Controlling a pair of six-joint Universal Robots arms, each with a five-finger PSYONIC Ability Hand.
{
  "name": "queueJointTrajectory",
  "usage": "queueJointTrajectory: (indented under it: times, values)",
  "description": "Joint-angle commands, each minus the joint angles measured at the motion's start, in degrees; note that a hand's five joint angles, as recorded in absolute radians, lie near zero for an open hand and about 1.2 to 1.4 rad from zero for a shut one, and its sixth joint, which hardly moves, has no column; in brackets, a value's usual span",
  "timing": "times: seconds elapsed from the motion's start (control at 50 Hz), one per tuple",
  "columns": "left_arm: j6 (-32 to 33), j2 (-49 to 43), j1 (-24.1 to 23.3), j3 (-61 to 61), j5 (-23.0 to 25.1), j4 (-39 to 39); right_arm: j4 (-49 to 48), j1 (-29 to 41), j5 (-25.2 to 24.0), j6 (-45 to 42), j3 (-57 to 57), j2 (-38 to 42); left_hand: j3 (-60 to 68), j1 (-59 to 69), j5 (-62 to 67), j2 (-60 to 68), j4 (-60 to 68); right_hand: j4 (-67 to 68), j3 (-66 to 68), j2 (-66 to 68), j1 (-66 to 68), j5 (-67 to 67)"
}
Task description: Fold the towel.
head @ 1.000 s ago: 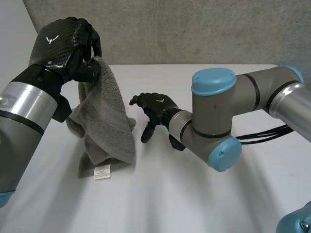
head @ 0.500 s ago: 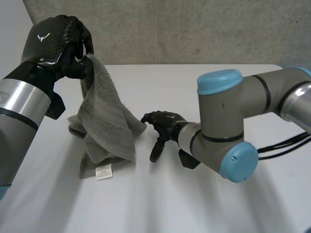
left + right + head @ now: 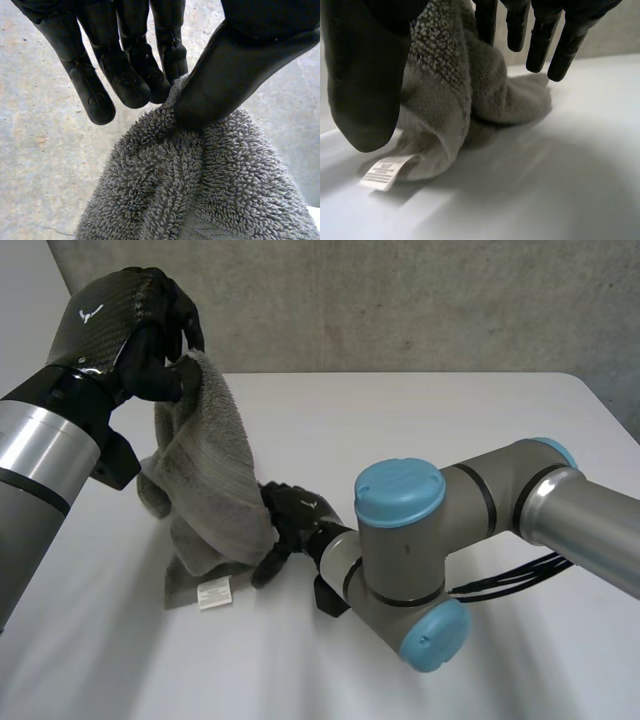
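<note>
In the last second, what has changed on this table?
The right hand slid across the table to the hanging towel and now reaches its lower side, fingers straight. The left hand still pinches the towel's top, holding it up; the bottom end with its label stays on the table.

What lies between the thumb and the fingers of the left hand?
The towel: the left hand pinches its raised end there, as the left wrist view shows.

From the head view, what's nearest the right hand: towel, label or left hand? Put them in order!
1. Towel, right up against the right hand.
2. Label, at the towel's low end on the table.
3. Left hand, up high, pinching the towel's top.
</note>
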Motion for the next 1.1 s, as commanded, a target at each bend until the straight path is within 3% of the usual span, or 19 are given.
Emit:
queueJointTrajectory:
  times: [0.02, 0.12, 0.14, 0.16, 0.2, 0.24, 0.34, 0.38, 0.42, 0.5, 0.54, 0.6, 0.64, 0.66, 0.7, 0.76, 0.82, 0.96, 1.1]
  values:
    - [-0.28, 0.5, 0.19, -0.01, 0.85, -0.14, -1.01, 0.34, 1.89, -0.35, -5.26, 2.38, 0.5, 1.96, 1.44, 0.62, 0.23, -4.15, -3.05, -3.23, -2.15, -2.23]
    - [-0.28, 0.67, 0.1, -0.1, 0.85, -0.14, -0.56, 0.34, 1.45, -0.26, -7.38, 3.79, 0.5, 1.96, 1.44, 0.62, 0.23, 7.63, 8.73, 8.55, 9.63, 9.54]
    - [-0.28, 0.67, 0.1, -0.1, 0.85, -0.14, -0.3, 0.34, 0.93, -0.17, -7.81, 4.23, 0.5, 1.96, 1.44, 0.62, 0.23, 25.45, 26.55, 26.37, 27.45, 27.36]
    - [-0.28, 0.67, 0.1, -0.1, 0.85, -0.14, -0.3, 0.34, 0.92, -0.17, -7.82, 4.23, 0.5, 1.96, 1.44, 0.62, 0.23, 25.63, 26.73, 26.55, 27.63, 27.54]
    - [-0.28, 0.5, 0.19, -0.01, 0.85, -0.14, 0.49, 0.34, -0.74, 0.0, -8.61, 4.93, 0.5, 1.96, 1.44, 0.62, 0.23, 55.93, 57.04, 56.86, 57.94, 57.85]
    - [-0.28, 0.5, 0.19, 0.08, 0.85, -0.06, 1.27, 0.25, -1.45, -0.26, -8.78, 5.11, 0.5, 1.96, 1.44, 0.62, 0.23, 63.51, 64.61, 64.43, 65.51, 65.42]
    - [-0.28, 0.32, 0.45, 1.57, 0.23, 0.21, 6.03, -0.8, 0.39, -2.81, -9.66, 3.44, 0.5, 1.96, 1.44, 0.62, 0.23, 63.58, 64.69, 64.51, 65.59, 65.5]
    - [-0.28, -0.21, 0.45, 2.89, -0.12, 0.47, 7.43, -2.12, 3.56, -5.01, -10.37, 1.42, 0.5, 1.96, 1.44, 0.62, 0.23, 63.58, 64.69, 64.51, 65.59, 65.5]
    - [-0.28, -1.26, 0.28, 6.47, -2.39, 0.12, 8.22, -7.11, 12.65, -11.65, -11.68, -4.0, 0.5, 1.96, 1.44, 0.62, 0.23, 63.58, 64.69, 64.51, 65.59, 65.5]
    - [-0.28, -3.2, -0.69, 10.18, -7.5, -0.23, 8.31, -12.32, 18.41, -18.63, -13.27, -9.13, 0.5, 1.96, 1.44, 0.62, 0.23, 63.58, 64.69, 64.51, 65.59, 65.5]
    - [-0.37, -4.77, -2.26, 13.16, -12.31, -0.76, 9.01, -14.86, 17.1, -24.05, -14.67, -12.89, 0.5, 1.96, 1.44, 0.62, 0.23, 63.58, 64.69, 64.51, 65.59, 65.5]
    - [-0.37, -5.92, -4.29, 14.32, -14.09, -0.93, 9.81, -15.57, 15.16, -26.45, -14.85, -13.87, 0.5, 1.96, 1.44, 0.62, 0.23, 63.58, 64.69, 64.51, 65.59, 65.5]
    - [-0.37, -9.16, -9.63, 15.98, -15.76, -0.85, 14.61, -16.01, 9.65, -31.0, -14.41, -15.1, 0.5, 1.96, 1.44, 0.62, 0.23, 63.58, 64.69, 64.51, 65.59, 65.5]
    - [-0.37, -9.17, -9.65, 15.99, -15.76, -0.85, 14.64, -16.01, 9.62, -31.02, -14.41, -15.1, 0.5, 1.96, 1.44, 0.62, 0.23, 63.58, 64.69, 64.51, 65.59, 65.5]
    - [-0.28, -12.5, -15.52, 16.69, -16.11, -0.93, 21.64, -16.18, 5.16, -34.87, -13.8, -15.28, 0.5, 1.96, 1.44, 0.62, 0.23, 63.58, 64.69, 64.51, 65.59, 65.5]
    - [0.16, -15.57, -19.31, 16.34, -16.2, -1.02, 26.57, -16.18, 3.74, -37.69, -11.35, -15.28, 0.5, 1.96, 1.44, 0.62, 0.23, 63.58, 64.69, 64.51, 65.59, 65.5]
    - [0.25, -18.3, -20.81, 15.38, -16.29, -1.11, 26.6, -16.45, 2.95, -40.24, -6.7, -15.98, 0.5, 1.96, 1.44, 0.62, 0.23, 63.58, 64.69, 64.51, 65.59, 65.5]
    - [0.51, -20.69, -19.41, 12.12, -16.2, -1.29, 25.98, -16.27, 1.71, -47.37, 0.97, -16.42, 0.5, 1.96, 1.44, 0.62, 0.23, 63.58, 64.69, 64.51, 65.59, 65.5]
    - [0.69, -22.09, -10.99, 7.2, -16.11, -1.9, 24.05, -15.66, -1.27, -48.43, 5.63, -15.9, 0.5, 1.96, 1.44, 0.62, 0.23, 63.58, 64.69, 64.51, 65.59, 65.5]
